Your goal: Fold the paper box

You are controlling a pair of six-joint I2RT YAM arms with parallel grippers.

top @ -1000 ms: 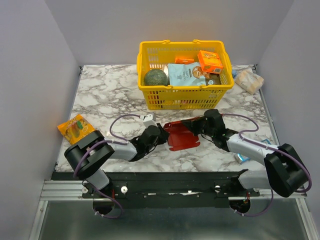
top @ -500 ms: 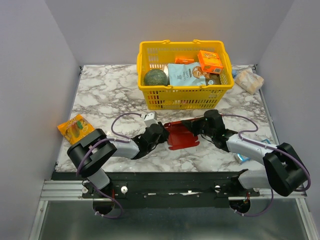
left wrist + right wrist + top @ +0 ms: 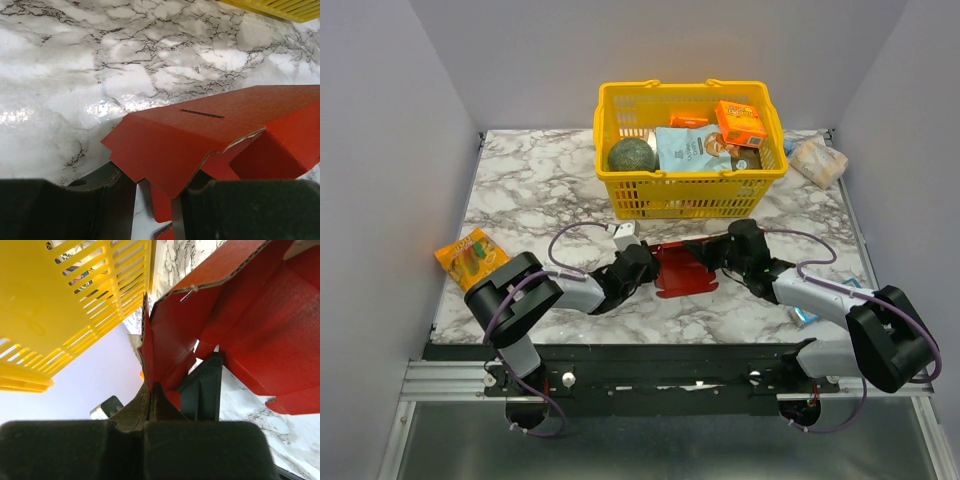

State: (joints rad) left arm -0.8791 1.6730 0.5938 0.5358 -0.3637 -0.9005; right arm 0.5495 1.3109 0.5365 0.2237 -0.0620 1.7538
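Observation:
The paper box (image 3: 682,270), a bright red die-cut cardboard sheet partly folded up, lies on the marble table in front of the basket. My left gripper (image 3: 642,262) is at its left edge. In the left wrist view the fingers (image 3: 100,200) stand apart, and a flap of the red box (image 3: 200,135) hangs over and between them; my left gripper (image 3: 152,187) is open. My right gripper (image 3: 712,250) is at the box's right side. In the right wrist view it (image 3: 156,390) is shut on an upright red panel (image 3: 170,335).
A yellow basket (image 3: 685,198) full of groceries stands just behind the box and shows in the right wrist view (image 3: 60,315). An orange snack packet (image 3: 470,256) lies at the left. A wrapped packet (image 3: 817,160) lies at the back right. A small blue item (image 3: 807,316) lies by the right arm.
My left arm has swung right and forward, bringing its gripper up to the box's left edge. The right arm and the box have barely moved.

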